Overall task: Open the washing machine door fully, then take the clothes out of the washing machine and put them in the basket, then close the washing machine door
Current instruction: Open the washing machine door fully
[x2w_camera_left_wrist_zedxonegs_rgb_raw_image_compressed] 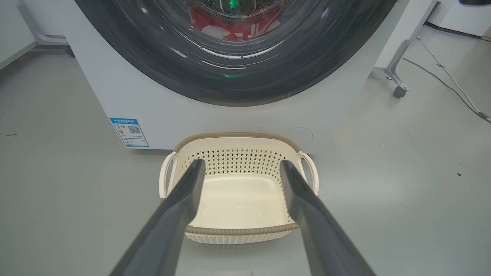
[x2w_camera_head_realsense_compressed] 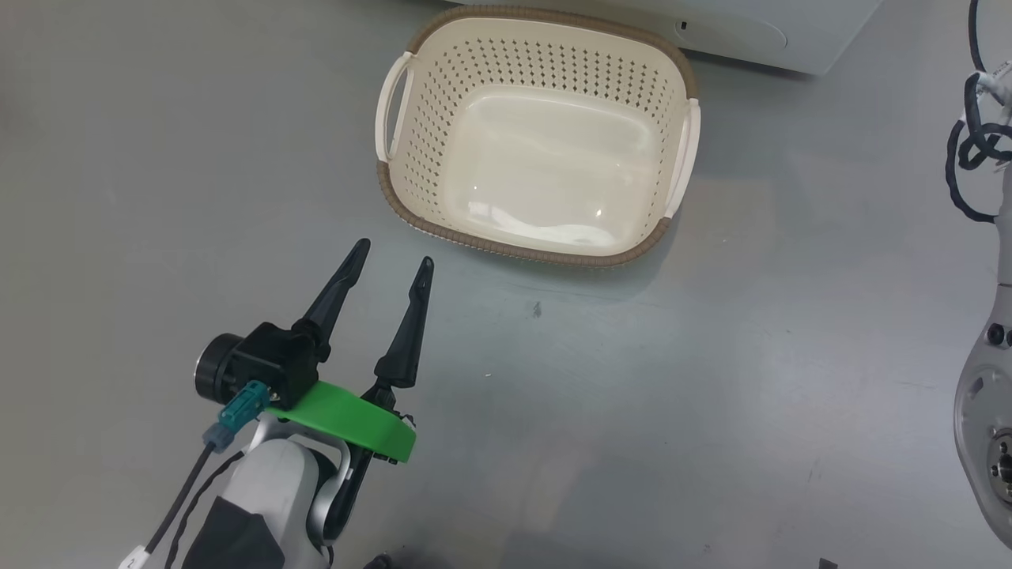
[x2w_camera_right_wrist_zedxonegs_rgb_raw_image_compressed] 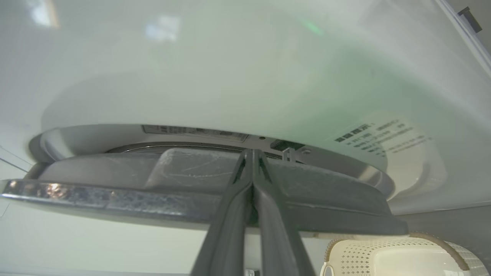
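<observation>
Hovering left arm: the left gripper hangs at the lower left of the head view over the grey floor, fingers pointing up-frame toward the basket.
Left pincer: spread wide, nothing between the fingers.
Right arm: a pale forearm with looped black cables runs down the right edge of the head view.
Right pincer: the right gripper has its fingers pressed flat together, gripping nothing. The tips lie at the edge of the washing machine door, where a narrow gap shows between it and the white front. Whether they touch it cannot be told.
Basket: upper centre of the head view, smooth cream bottom in full view, far rim close against the foot of the washing machine.
Open room: bare floor on the left, right and near sides of the basket. In the head view the left fingertips stop just short of its near-left rim.
Left wrist view adds: the door's black rim arching across the top of the frame above the basket, the clothes red behind the glass at top centre, a blue label at the machine's lower left, and a wheeled stand leg and a floor cable at upper right.
Right wrist view adds: the door edge-on with its grey inner face, and the basket's corner at lower right.
</observation>
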Motion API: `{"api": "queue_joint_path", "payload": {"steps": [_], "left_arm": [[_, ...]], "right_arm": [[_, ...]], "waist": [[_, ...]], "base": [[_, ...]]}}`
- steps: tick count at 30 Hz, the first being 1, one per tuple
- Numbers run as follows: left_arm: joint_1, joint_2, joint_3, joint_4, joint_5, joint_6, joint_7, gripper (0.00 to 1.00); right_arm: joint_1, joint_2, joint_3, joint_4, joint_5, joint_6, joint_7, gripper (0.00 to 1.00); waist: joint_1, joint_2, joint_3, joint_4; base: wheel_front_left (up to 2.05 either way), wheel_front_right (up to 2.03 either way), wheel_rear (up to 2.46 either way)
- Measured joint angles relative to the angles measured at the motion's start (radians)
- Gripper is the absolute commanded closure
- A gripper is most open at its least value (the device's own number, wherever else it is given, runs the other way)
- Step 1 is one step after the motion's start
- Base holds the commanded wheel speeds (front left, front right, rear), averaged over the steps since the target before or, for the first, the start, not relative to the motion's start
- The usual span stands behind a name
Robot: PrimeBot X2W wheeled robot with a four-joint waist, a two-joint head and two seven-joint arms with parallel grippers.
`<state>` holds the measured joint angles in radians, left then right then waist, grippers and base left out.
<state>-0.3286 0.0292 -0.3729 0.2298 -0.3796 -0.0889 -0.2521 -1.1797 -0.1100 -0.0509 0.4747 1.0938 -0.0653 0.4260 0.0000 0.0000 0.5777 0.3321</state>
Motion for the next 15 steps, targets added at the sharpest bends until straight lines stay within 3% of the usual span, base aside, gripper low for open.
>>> {"api": "queue_joint_path", "payload": {"steps": [15], "left_arm": [[-0.015, -0.001, -0.018, 0.006, -0.006, 0.006, 0.0, 0.0]], "right_arm": [[-0.049, -0.007, -0.042, 0.062, 0.093, -0.034, 0.084, 1.0]], "waist": [[0.0, 0.0, 0.009, 0.009]], "base": [[0.0, 0.0, 0.0]]}}
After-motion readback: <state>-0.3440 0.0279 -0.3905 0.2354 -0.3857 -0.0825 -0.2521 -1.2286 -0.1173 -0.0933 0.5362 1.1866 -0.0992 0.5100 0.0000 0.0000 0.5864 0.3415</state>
